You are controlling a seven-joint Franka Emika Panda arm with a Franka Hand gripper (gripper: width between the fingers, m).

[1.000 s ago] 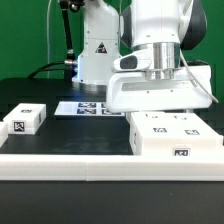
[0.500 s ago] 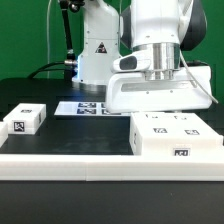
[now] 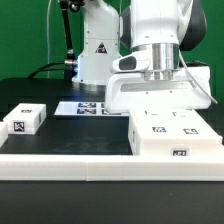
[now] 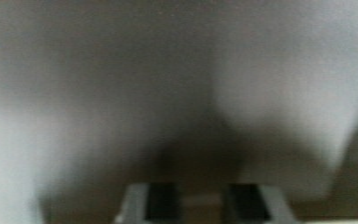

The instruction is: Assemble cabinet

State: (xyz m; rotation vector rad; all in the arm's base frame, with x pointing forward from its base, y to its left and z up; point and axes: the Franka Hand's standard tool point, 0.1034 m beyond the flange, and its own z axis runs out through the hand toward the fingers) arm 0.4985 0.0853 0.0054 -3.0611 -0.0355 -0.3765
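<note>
Currently, cabinet body [image 3: 175, 135] sits at the front corner of the surface [image 3: 80, 135], exterior view's right; fingers [image 4: 153, 200] low behind it, opening and hold unreadable; risk: off-centre closing could shove or tip it.

- wrist view: blurred all over, a grey smear; only two dark fingers [image 4: 155, 201] of the gripper [image 4: 201, 201] show, and the surface beyond them can't be told
- exterior view: fingertips hidden between the gripper's white housing and the cabinet body [image 3: 178, 138]; jaw gap can't be told
- right end of the cabinet body cut off by the frame's right edge
- top of the arm [image 3: 155, 25] cut off by the upper edge
- right part of the marker board [image 3: 80, 107] hidden behind the housing; tags too small to read
- tag on the small panel [image 3: 24, 120] at the left edge too small to read
</note>
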